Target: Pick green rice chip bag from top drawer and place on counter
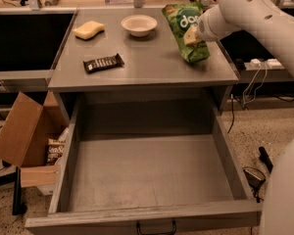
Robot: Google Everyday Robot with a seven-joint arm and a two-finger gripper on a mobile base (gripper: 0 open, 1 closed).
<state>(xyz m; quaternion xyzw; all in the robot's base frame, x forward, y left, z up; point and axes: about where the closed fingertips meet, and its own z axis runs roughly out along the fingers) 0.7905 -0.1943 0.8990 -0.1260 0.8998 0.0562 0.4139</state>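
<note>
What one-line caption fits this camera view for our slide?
Gripper at the green rice chip bag, tilted on the counter above the open top drawer.

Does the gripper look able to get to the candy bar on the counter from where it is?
Probably yes: the gripper sits at the green bag, and only the bag and bare counter lie between it and the candy bar.

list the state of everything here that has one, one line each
top drawer: pulled out, open
green rice chip bag: out of the drawer, tilted, lower end on the counter
gripper: against the bag's right side, above the counter
white bowl: upright
candy bar: wrapped, lying flat
yellow sponge: lying flat
cardboard box: open, on the floor
</note>
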